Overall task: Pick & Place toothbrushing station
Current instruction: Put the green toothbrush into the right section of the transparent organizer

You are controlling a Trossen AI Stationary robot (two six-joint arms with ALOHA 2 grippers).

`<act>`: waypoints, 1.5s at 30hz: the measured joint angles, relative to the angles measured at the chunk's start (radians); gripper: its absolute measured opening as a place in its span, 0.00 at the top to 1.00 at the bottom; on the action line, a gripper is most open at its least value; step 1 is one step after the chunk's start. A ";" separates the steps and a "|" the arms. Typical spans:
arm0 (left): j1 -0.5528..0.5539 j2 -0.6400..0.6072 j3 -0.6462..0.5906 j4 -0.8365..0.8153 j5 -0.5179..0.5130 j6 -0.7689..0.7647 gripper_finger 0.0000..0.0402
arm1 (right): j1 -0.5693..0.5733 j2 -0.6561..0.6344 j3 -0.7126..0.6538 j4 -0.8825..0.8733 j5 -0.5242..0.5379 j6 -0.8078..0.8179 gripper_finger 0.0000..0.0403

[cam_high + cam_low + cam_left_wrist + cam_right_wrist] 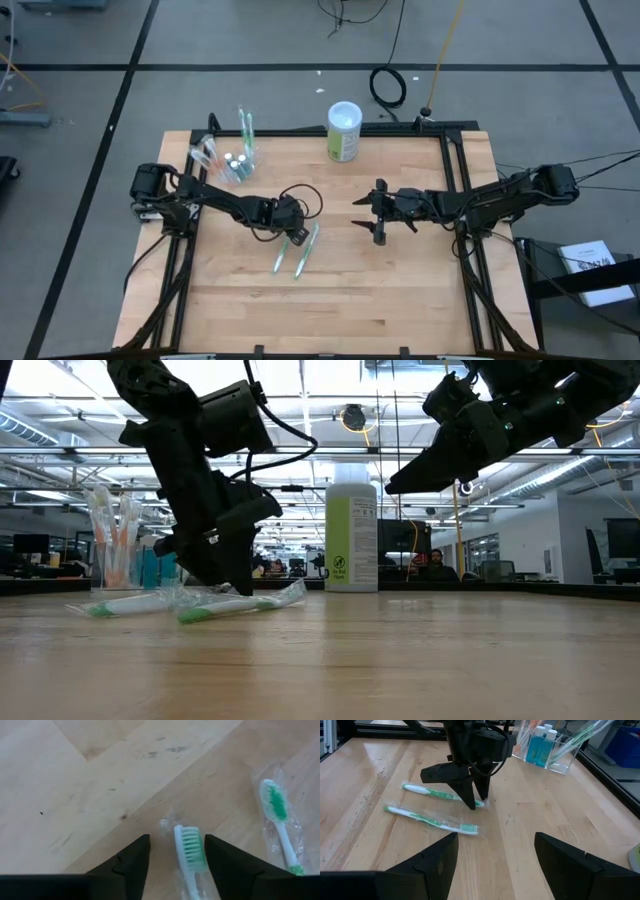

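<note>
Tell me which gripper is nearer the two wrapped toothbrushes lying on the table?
Left. The left gripper is down at the wrapped toothbrushes, fingers open astride one brush head; the right gripper hangs apart from them, open.

The high view looks straight down on the whole table [330,300], the low view looks level across its top into the room, the left wrist view looks close down on two brushes [190,857], and the right wrist view sees them from farther off.
</note>
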 joint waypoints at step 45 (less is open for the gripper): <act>0.484 -0.684 -0.209 0.878 0.007 1.095 0.99 | 0.001 0.000 0.000 -0.036 -0.001 0.004 0.37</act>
